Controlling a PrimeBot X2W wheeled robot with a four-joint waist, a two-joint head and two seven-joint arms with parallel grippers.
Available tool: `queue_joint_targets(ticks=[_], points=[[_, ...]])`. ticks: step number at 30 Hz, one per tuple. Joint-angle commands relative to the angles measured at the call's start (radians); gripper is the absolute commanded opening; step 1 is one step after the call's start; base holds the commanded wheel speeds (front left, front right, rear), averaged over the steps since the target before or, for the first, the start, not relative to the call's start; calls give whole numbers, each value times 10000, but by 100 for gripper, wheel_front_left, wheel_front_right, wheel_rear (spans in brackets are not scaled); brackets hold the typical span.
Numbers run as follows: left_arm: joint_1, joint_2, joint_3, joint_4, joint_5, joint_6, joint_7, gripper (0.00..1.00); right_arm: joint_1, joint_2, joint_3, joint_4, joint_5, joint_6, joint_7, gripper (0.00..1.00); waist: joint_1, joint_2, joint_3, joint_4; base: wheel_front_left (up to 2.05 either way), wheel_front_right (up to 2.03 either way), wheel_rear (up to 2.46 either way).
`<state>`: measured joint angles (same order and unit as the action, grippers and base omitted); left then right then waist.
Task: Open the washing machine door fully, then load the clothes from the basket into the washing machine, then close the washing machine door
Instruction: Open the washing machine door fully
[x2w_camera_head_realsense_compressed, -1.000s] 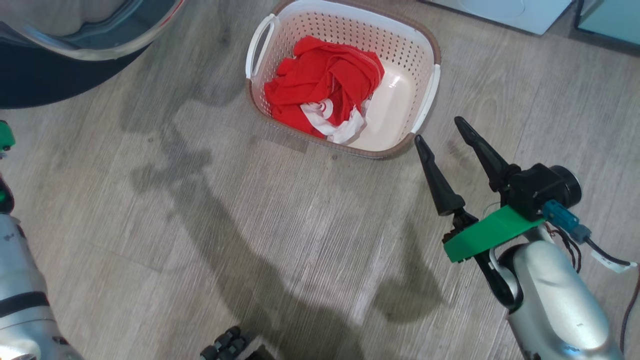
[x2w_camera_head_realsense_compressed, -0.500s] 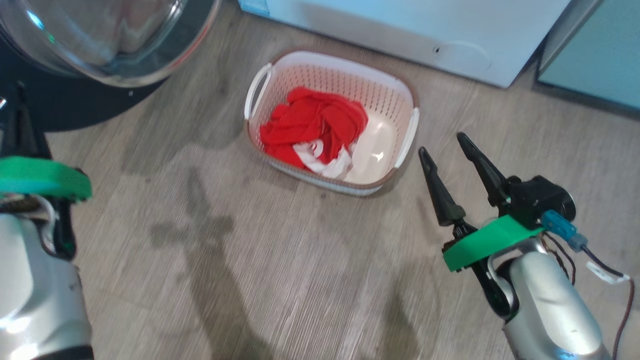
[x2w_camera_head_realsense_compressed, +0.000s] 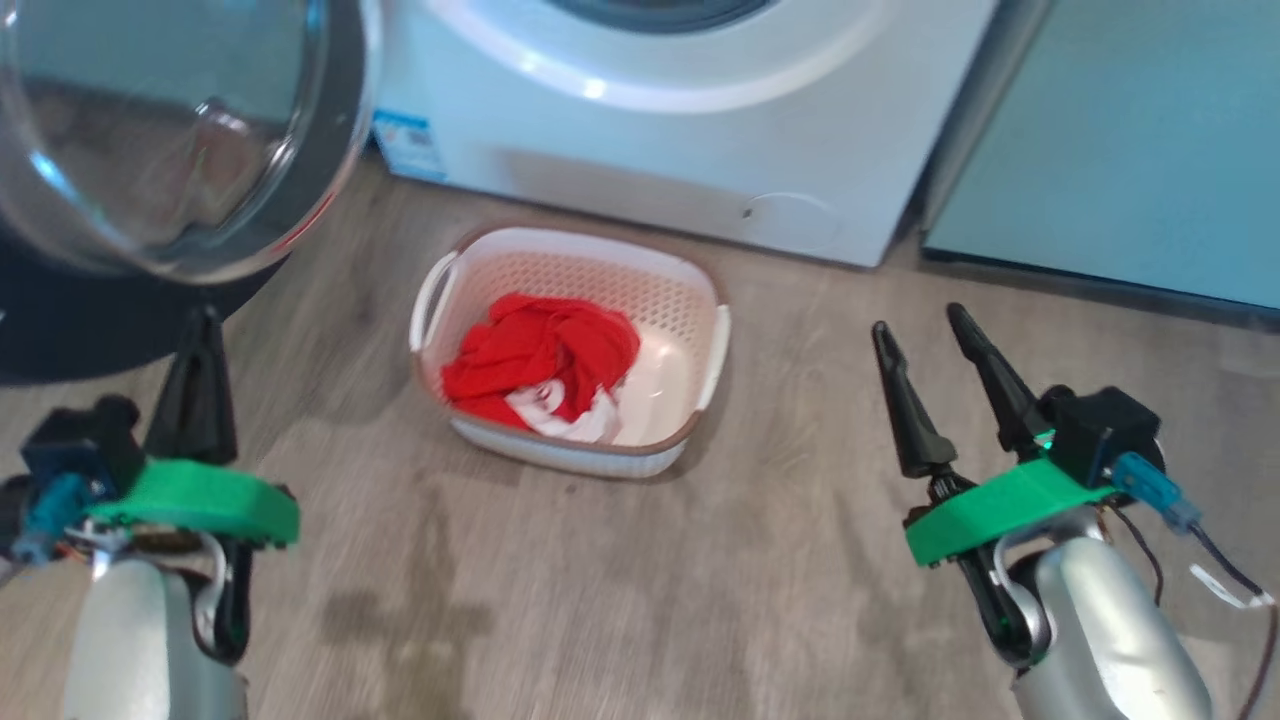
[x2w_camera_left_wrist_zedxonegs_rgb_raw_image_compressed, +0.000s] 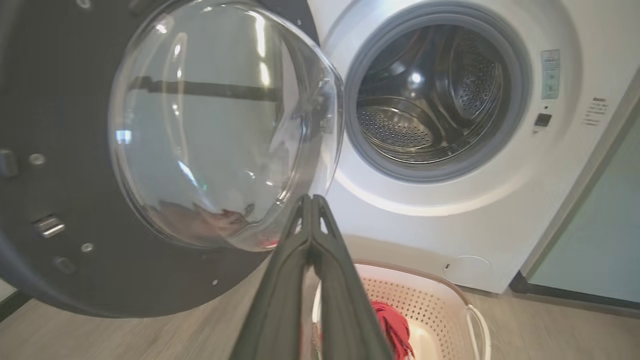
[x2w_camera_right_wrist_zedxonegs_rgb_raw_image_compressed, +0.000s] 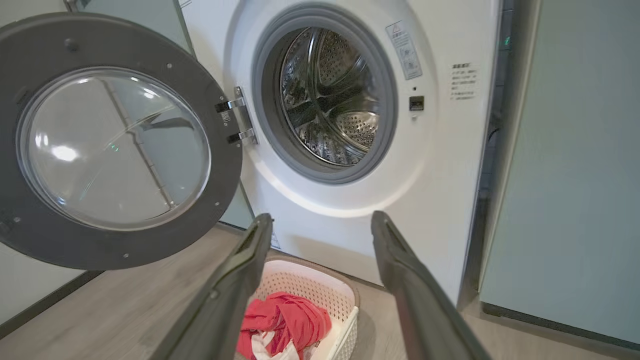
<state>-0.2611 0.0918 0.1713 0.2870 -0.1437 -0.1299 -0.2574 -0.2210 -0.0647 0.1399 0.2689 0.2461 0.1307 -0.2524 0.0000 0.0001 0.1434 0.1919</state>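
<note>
**Door open, clothes in basket, both grippers empty**

Washing machine (x2w_camera_right_wrist_zedxonegs_rgb_raw_image_compressed: 445, 165) stands w/ its door (x2w_camera_right_wrist_zedxonegs_rgb_raw_image_compressed: 117, 145) swung wide to the robot's left. The door hangs on a metal hinge (x2w_camera_right_wrist_zedxonegs_rgb_raw_image_compressed: 235, 120) at the left edge of the opening. Drum (x2w_camera_right_wrist_zedxonegs_rgb_raw_image_compressed: 330, 100) is open to view: shiny steel w/ holes, grey gasket (x2w_camera_left_wrist_zedxonegs_rgb_raw_image_compressed: 435, 172) round it. Door's clear glass bowl bulges toward the wrist cams, w/ a wide dark rim round it.

Basket (x2w_camera_head_realsense_compressed: 580, 270) sits on the wood-look floor (x2w_camera_head_realsense_compressed: 600, 580), just in front of the machine & below the opening. It is near the round flap (x2w_camera_head_realsense_compressed: 790, 215) low on the machine's front. Clothes (x2w_camera_head_realsense_compressed: 540, 355) lie inside as a red heap w/ a bit of white. They fill the basket's left half in the head view; the right half of the basket floor is bare.

Left gripper (x2w_camera_head_realsense_compressed: 207, 325): fingers pressed together, tips meeting, holding nothing. It hangs over the floor to the left of the basket, below the door's glass in the head view. Can't tell if it touches the door.

Right gripper (x2w_camera_head_realsense_compressed: 917, 322): fingers well apart, holding nothing, over the floor to the right of the basket & clear of it.

Teal cabinet (x2w_camera_head_realsense_compressed: 1120, 150) stands right beside the machine on its right.
</note>
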Motion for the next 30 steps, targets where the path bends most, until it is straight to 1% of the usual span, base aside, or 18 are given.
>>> queue_joint_targets(ticks=[1, 8, 18, 25, 29, 30], points=[[-82, 124, 198, -488, -31, -7, -44, 0, -41, 112, 78, -393, 32, 0, -89, 100, 0, -1, -449, -540, 0, 0, 0], [785, -198, -65, -1020, -85, -7, -44, 0, 404, 137, -375, -666, 70, 0, -91, 100, 0, -1, -920, -1338, 0, 0, 0], [1576, -401, -578, -1442, -101, 39, -44, 0, 1013, 143, -754, -1037, -1, 0, -92, 100, 0, -1, -1236, -1989, 0, 0, 0], [1998, -412, -1160, -1662, -647, 467, -44, 0, 1376, 144, -918, -1182, 224, 0, -93, 100, 0, -1, -1288, -2248, 0, 0, 0], [2171, -413, -1381, -1820, -683, 644, -44, 0, 1469, 144, -1000, -1218, 292, 0, -93, 100, 0, -1, -1291, -2322, 0, 0, 0], [2209, -413, -1434, -1852, -624, 658, -44, 7, 1475, 144, -1004, -1216, 300, 0, -93, 100, 0, -1, -1293, -2338, 0, 0, 0]])
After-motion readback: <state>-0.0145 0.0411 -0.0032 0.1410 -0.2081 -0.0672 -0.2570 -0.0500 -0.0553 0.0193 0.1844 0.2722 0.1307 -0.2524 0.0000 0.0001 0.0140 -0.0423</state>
